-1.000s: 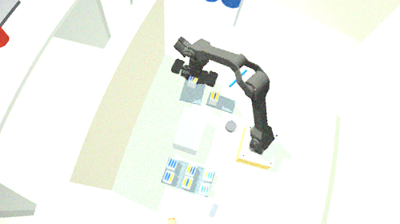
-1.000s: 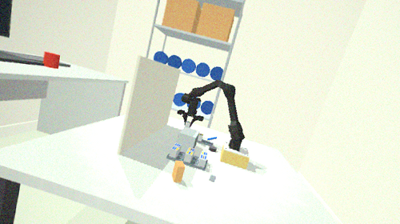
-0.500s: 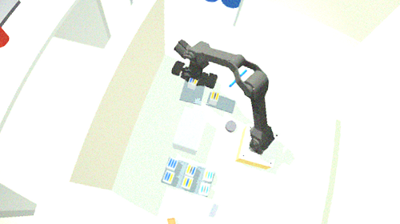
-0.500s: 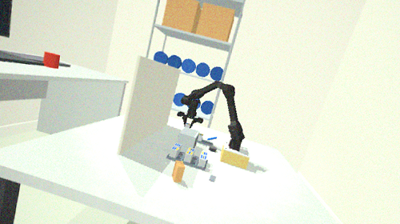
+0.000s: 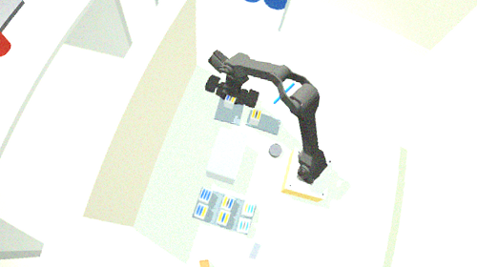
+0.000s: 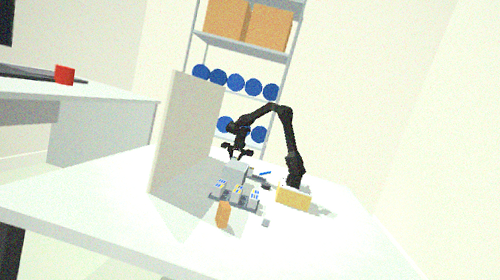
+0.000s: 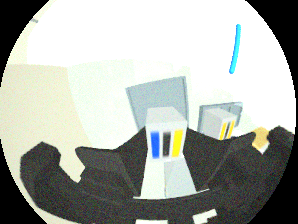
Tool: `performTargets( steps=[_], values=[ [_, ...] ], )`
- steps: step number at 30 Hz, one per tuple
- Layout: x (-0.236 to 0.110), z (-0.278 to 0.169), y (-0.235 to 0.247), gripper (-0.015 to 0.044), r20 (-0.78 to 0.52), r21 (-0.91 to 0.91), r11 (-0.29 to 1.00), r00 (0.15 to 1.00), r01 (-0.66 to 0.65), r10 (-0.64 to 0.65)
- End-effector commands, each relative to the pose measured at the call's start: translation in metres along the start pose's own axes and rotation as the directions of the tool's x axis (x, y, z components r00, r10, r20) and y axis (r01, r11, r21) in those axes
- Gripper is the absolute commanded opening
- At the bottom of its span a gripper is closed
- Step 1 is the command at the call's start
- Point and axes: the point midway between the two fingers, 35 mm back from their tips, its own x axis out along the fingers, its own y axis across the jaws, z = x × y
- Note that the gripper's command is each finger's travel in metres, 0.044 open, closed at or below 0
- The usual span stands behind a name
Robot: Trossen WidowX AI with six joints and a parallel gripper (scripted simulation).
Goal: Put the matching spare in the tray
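1. Spreading across most of the exterior view, the white counter (image 6: 92, 216) carries everything; a tall beige panel (image 6: 184, 141) stands upright on it, left of centre.
2. Reaching from its yellow base block (image 5: 301, 192) at centre right of the top view, the dark arm (image 5: 309, 119) bends toward upper centre.
3. Sitting just below the middle of the top view, the white mounted unit (image 5: 226, 156) has its back out of sight, so its code cannot be read.
4. Lying under the wrist at upper centre of the top view, a grey tray (image 5: 229, 112) has a second grey pad beside it bearing another spare (image 5: 255, 118).
5. Lining the lower centre, the rack of spares (image 5: 225, 210) is full.
6. Pinching a spare (image 7: 165, 143) striped blue, black and yellow, the end effector (image 7: 166, 192) hangs above the tray; judged so, fetching is done, while lowering and release remain.
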Motion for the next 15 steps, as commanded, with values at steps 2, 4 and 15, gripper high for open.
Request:
performTargets(
  steps=[2, 4, 15],
  values=[
    [0.006, -0.001, -0.002, 0.0000, -0.003, 0.003, 1.000, 1.000, 0.004, -0.004],
    [0.008, -0.002, -0.002, 0.0000, -0.003, 0.003, 1.000, 1.000, 0.004, -0.004],
    [0.018, -0.003, -0.005, 0.0000, -0.004, 0.003, 1.000, 1.000, 0.004, -0.004]
  ],
)
